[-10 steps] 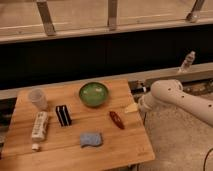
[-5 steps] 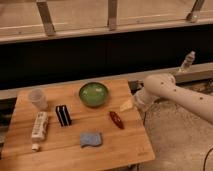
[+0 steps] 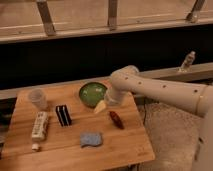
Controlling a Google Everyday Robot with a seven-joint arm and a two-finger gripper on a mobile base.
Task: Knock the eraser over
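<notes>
Hand point(image 3: 104, 102) hung at the right-front edge of the green bowl point(image 3: 92, 92), well above the desk point(image 3: 125, 147). Could not tell whether the hand was open or closed. The arm reached in from the right of the bowl in the camera view.

A red-brown oblong item point(image 3: 116, 119) lay near the bowl, front-right of it. The eraser point(image 3: 63, 115) was front-left of the bowl, on the far side from the hand and apart from it. It looked upright, so not knocked over yet. A blue sponge point(image 3: 91, 139) lay straight in front of the bowl, nearer the desk's front edge. A clear cup point(image 3: 37, 98) stood left of the bowl, with a white tube point(image 3: 39, 125) further front-left, beyond the eraser.

Step, as judged: approach, no contact made. The next move called for passing the bowl's front rim toward the eraser, clearing the bowl and sponge, then a sideways push near the eraser's top.
</notes>
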